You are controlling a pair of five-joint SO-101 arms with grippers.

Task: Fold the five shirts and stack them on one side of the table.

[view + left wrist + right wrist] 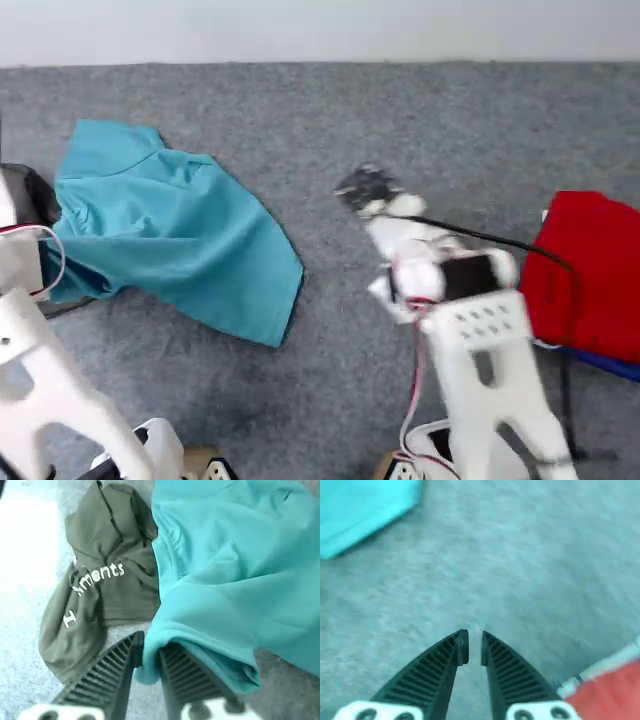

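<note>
A teal shirt (pixel 175 235) lies spread and rumpled on the left half of the grey table (pixel 400 110). My left gripper (pixel 150 647) is shut on a bunched edge of the teal shirt (pixel 235 570), at the table's left edge. An olive shirt (pixel 107 575) with white print lies crumpled right beside that edge, partly under the teal one. A folded red shirt (pixel 590 265) rests on a blue one (pixel 610 362) at the right side. My right gripper (pixel 473 647) hangs slightly open and empty over bare table mid-way between the teal shirt (pixel 360 510) and the red shirt (pixel 610 690).
The right arm (pixel 470 300) with its black cable (pixel 500 240) stands just left of the red stack. The left arm (pixel 30 350) rises at the left front. Bare grey surface lies between the teal shirt and the stack, with a white wall (pixel 320 30) behind.
</note>
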